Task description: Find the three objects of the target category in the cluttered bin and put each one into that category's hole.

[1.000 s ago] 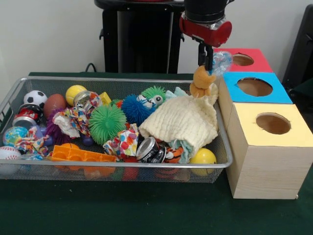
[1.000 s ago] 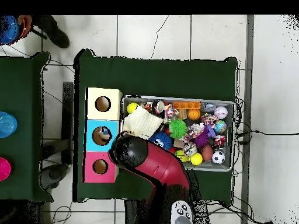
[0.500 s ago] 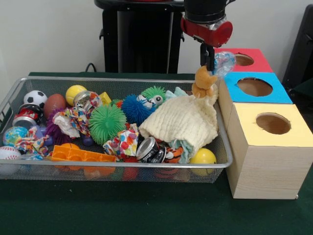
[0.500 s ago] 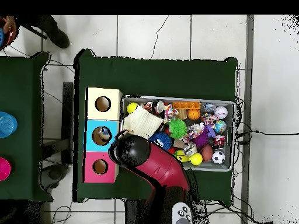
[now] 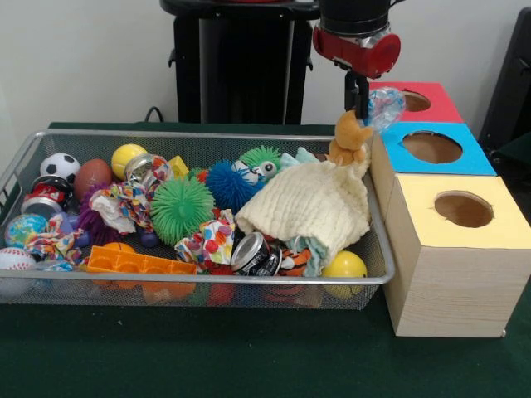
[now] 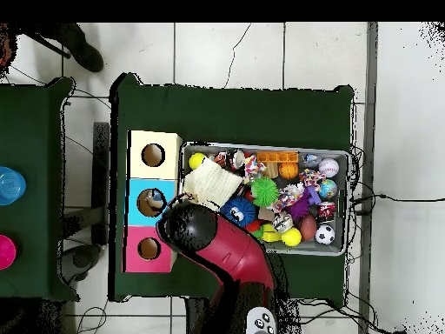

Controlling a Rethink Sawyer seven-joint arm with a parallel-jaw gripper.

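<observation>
A dark green table stands against a pale wall, on white floor tiles. Left of centre, a wire bin of clutter sits beside three boxes: red, blue, yellow. At upper right, the gripper pinches an orange plush toy with a clear crinkly part, hanging above the bin's right edge.

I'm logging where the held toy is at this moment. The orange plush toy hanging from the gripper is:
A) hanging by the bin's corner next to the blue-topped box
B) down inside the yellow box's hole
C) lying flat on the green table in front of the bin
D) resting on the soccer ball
A: the orange plush toy hangs from the gripper by the wire bin's corner, beside the blue-topped box.
</observation>
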